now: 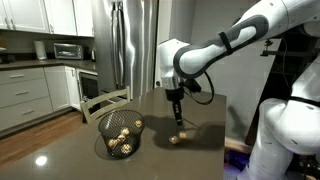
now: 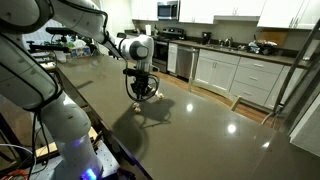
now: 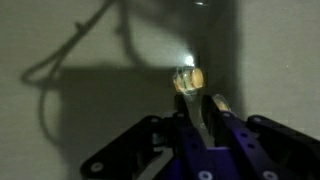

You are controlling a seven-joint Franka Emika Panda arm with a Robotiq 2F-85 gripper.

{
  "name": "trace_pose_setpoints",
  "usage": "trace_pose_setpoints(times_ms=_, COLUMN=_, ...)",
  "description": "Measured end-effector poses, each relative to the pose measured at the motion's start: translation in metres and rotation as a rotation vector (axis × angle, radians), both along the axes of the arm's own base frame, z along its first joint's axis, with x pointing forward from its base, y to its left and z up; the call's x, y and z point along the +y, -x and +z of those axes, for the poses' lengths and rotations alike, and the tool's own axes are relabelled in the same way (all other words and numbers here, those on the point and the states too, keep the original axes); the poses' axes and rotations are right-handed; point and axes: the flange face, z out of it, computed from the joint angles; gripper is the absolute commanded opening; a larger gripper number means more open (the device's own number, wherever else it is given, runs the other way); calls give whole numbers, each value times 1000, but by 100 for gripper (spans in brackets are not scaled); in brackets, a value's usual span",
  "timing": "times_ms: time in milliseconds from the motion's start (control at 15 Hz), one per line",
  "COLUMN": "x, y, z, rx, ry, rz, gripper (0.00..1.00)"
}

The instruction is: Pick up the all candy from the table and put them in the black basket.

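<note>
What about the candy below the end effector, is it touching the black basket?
Apart. An exterior view shows bare table between the candy and the black basket.

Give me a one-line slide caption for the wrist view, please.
Wrist view: pincer tips close to a gold-foil candy on the shadowed table.

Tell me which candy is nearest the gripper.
The candy lying loose on the table, just below the gripper. Another lies beside it, and the rest sit inside the black basket, well off to the side.
</note>
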Motion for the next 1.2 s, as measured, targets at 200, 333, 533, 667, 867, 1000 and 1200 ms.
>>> trace_pose_setpoints(times_ms=200, x=0, y=2, z=-5, rx=26, ry=5, rz=0, gripper=73)
trace_pose_setpoints(times_ms=333, x=0, y=3, z=-8, rx=46, ry=8, rz=0, gripper=86)
trace_pose_setpoints(times_ms=533, x=-1, y=3, z=-14, rx=66, ry=11, rz=0, gripper=99)
trace_pose_setpoints(times_ms=667, x=-1, y=3, z=-17, rx=74, ry=12, rz=-1, gripper=100)
trace_pose_setpoints(times_ms=867, x=-1, y=3, z=-20, rx=81, ry=8, rz=-4, gripper=100)
trace_pose_setpoints(times_ms=1000, x=-1, y=3, z=-22, rx=87, ry=1, rz=-9, gripper=100)
trace_pose_setpoints(times_ms=1200, x=-2, y=3, z=-25, rx=99, ry=-23, rz=-17, gripper=100)
